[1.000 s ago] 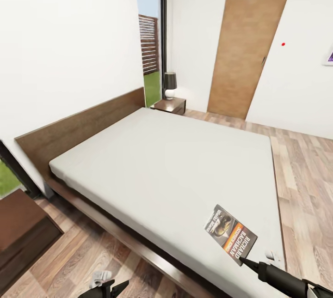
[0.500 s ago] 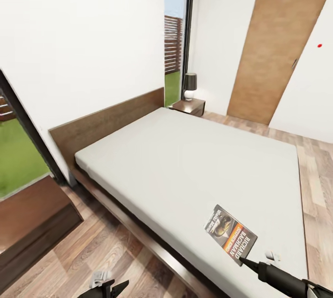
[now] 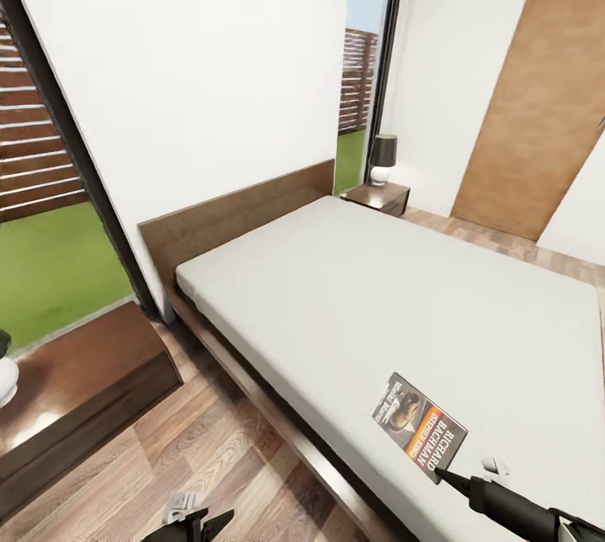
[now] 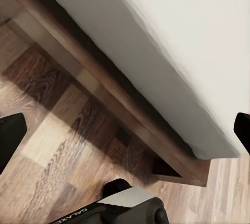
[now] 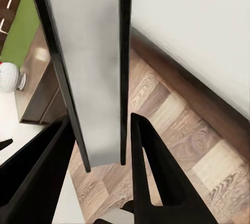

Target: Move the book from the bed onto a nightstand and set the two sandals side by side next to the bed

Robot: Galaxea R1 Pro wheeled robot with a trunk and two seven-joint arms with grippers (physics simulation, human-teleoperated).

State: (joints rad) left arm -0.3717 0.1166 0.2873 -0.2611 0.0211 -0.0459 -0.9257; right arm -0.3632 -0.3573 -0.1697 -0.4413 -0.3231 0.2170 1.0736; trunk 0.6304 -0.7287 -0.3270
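The view has swung left, bringing a dark table point(image 3: 76, 374) at the near left into sight, a likely goal for the book point(image 3: 418, 428), pinched in the right hand point(image 3: 445, 475) over the bed point(image 3: 403, 290); the left hand point(image 3: 200, 525) gapes empty.

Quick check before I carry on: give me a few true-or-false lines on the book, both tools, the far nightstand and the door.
1. The dark paperback book with the orange band is clamped between the right tool's fingers: true.
2. The left tool holds a blue sandal: false; it is open and empty, above the wood-plank floor beside the dark wooden bed frame.
3. A dark-shaded lamp stands on the small dark-brown nightstand beyond the bed: true.
4. The brown wooden door stands open: false; it is closed.
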